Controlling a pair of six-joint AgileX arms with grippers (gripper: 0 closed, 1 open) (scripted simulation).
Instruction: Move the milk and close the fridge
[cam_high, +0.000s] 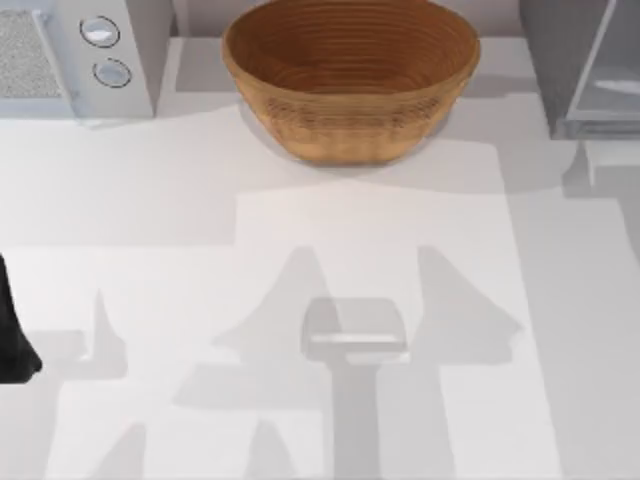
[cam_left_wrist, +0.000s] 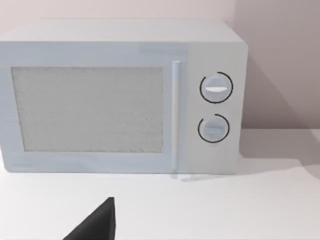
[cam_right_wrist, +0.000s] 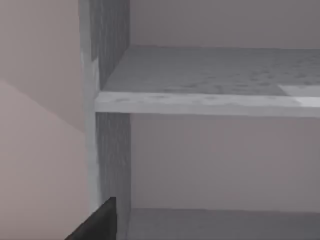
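The milk is out of view. The fridge (cam_high: 583, 70) stands at the table's back right corner, grey, with a pale translucent door panel (cam_high: 612, 82). The right wrist view looks straight into its open inside, at a speckled grey side wall (cam_right_wrist: 111, 155) and a pale shelf (cam_right_wrist: 200, 103) with nothing on the part I see. A dark part of my right gripper (cam_right_wrist: 98, 224) juts in at that view's edge, close to the fridge. My left arm (cam_high: 14, 335) sits at the table's left edge. A dark part of my left gripper (cam_left_wrist: 95, 226) faces the microwave.
A white microwave (cam_high: 75, 55) with two round knobs (cam_left_wrist: 216, 88) stands at the back left. A large woven basket (cam_high: 350, 75) sits at the back middle. The white tabletop (cam_high: 330, 250) in front carries grey shadows.
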